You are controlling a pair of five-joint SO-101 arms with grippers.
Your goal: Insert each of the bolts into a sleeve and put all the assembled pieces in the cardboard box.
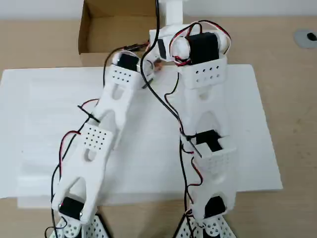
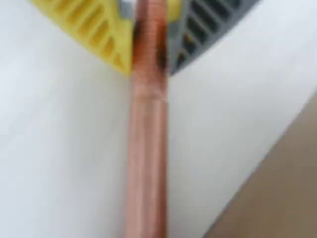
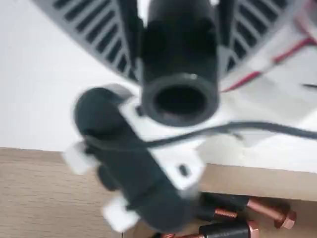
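Observation:
In the left wrist view my left gripper (image 2: 148, 69) is shut on a copper bolt (image 2: 146, 148), pinched between a yellow finger (image 2: 94, 29) and a grey one; the shank runs out over the white mat (image 2: 59, 148). In the right wrist view my right gripper (image 3: 179, 49) is shut on a black sleeve (image 3: 181, 74), whose open bore faces the camera. Both arms meet at the mat's far edge, just in front of the cardboard box (image 1: 99, 29), where a bit of copper (image 1: 157, 64) shows between them. Assembled pieces (image 3: 237, 225) lie in the box.
The left arm's wrist and black motor (image 3: 133, 163), with a black cable, hang close beside the sleeve. Red and black wires loop over both arms (image 1: 173, 109). Bare wooden table (image 1: 287, 49) surrounds the white mat (image 1: 44, 124).

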